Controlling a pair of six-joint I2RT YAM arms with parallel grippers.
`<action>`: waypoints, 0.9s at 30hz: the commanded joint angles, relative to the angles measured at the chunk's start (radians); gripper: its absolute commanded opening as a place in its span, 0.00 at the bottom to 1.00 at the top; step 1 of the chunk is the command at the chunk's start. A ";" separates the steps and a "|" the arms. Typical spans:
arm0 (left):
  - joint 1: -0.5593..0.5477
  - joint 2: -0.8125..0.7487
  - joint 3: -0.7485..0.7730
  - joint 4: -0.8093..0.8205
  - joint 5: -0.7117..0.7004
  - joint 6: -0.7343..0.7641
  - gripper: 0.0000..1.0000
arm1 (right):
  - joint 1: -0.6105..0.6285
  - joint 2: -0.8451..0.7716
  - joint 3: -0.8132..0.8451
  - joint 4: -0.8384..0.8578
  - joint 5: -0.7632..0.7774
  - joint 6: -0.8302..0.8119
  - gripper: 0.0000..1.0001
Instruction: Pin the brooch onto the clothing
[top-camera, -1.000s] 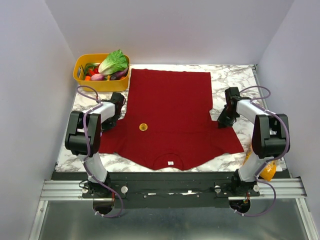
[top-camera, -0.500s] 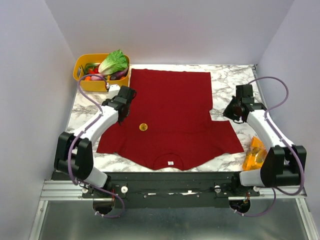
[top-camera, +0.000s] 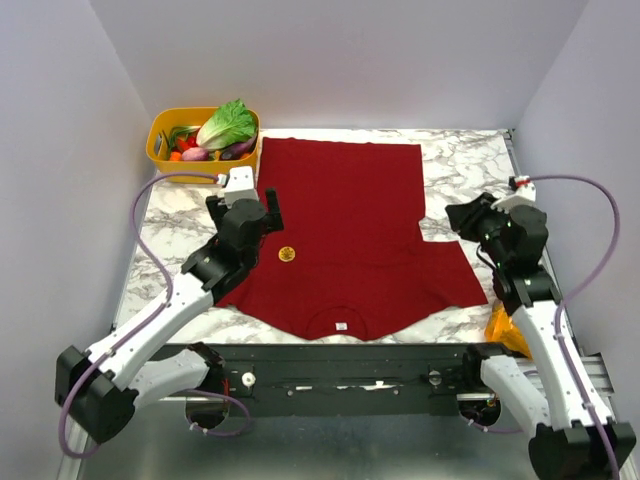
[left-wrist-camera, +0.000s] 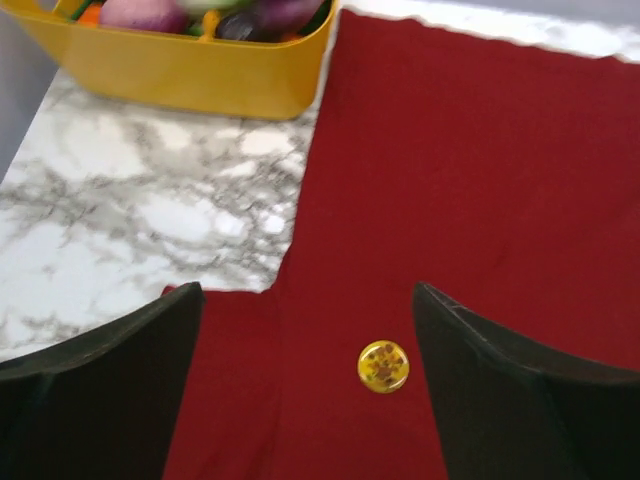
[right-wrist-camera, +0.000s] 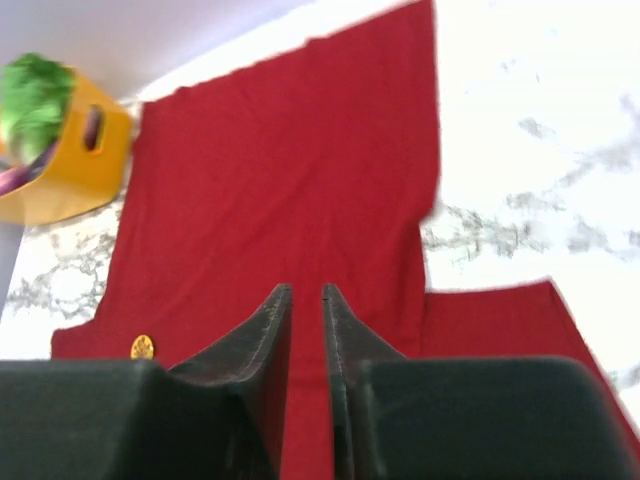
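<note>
1. The left end effector (left-wrist-camera: 307, 295) hangs wide open and empty over the left part of the clothing (top-camera: 340, 200).
2. The brooch (left-wrist-camera: 383, 366) lies flat on the clothing, under the gap between those fingers.
3. The right end effector (right-wrist-camera: 300, 292) is almost closed and empty, near the clothing's right sleeve.
4. The clothing lies spread on the desk (top-camera: 460, 165).
5. A yellow basket (top-camera: 200, 170) stands at the desk's far-left corner.

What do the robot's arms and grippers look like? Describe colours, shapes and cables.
The left arm and right arm have white shells, black joints and a looping lilac cable each. The left gripper and right gripper are black, with two tapering wedge-shaped fingers.
</note>
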 joint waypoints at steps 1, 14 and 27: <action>-0.005 -0.144 -0.120 0.312 0.189 0.017 0.99 | 0.004 -0.126 -0.086 0.192 -0.112 -0.010 0.40; -0.005 -0.362 -0.226 0.456 0.280 -0.024 0.99 | 0.007 -0.197 -0.069 0.308 -0.333 -0.001 1.00; -0.005 -0.333 -0.217 0.435 0.243 -0.026 0.99 | 0.006 -0.241 0.047 0.294 -0.347 0.037 1.00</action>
